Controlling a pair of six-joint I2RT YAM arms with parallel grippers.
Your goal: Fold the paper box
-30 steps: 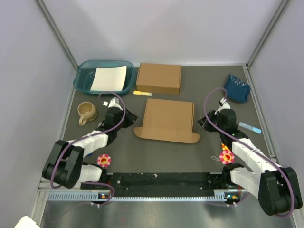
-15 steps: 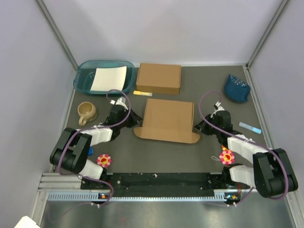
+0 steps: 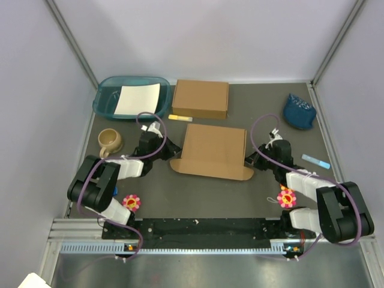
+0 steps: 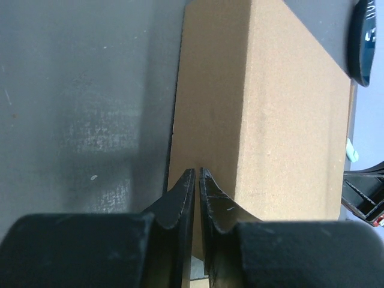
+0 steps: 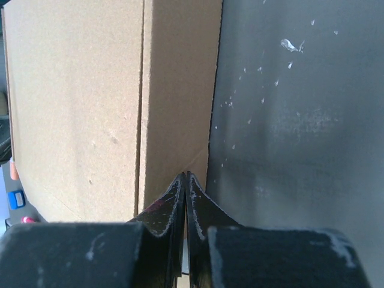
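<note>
1. Resting low over the table [image 3: 198, 195], the left gripper [image 4: 193, 172] has its fingers [image 4: 177, 201] drawn almost together, with only a hairline slit between them. Their tips meet the left edge of the paper box [image 3: 213, 150]. I cannot tell whether any cardboard sits in that slit.
2. The right gripper [image 5: 183, 174] has its fingers pressed flat together. The tips are at the box's right side wall, low down where the wall meets the table.
3. The paper box lies flat between the two claws with its broad brown top facing up. A long flap with rounded ends is spread on the table along its near side.
4. Ahead of the left claw, toward the far wall, lies a small yellow piece [image 3: 179, 117]. Just past it is a second brown box [image 3: 200, 98], closed.
5. On the left claw's outer side sits a tan mug [image 3: 110, 141]. Farther out ahead of it is a teal tray [image 3: 103, 103] holding a white sheet [image 3: 138, 99].
6. Just outside the right claw lies a pale blue strip [image 3: 315, 161]. Well ahead of that claw, by the far right corner, is a dark blue bundle [image 3: 299, 111].
</note>
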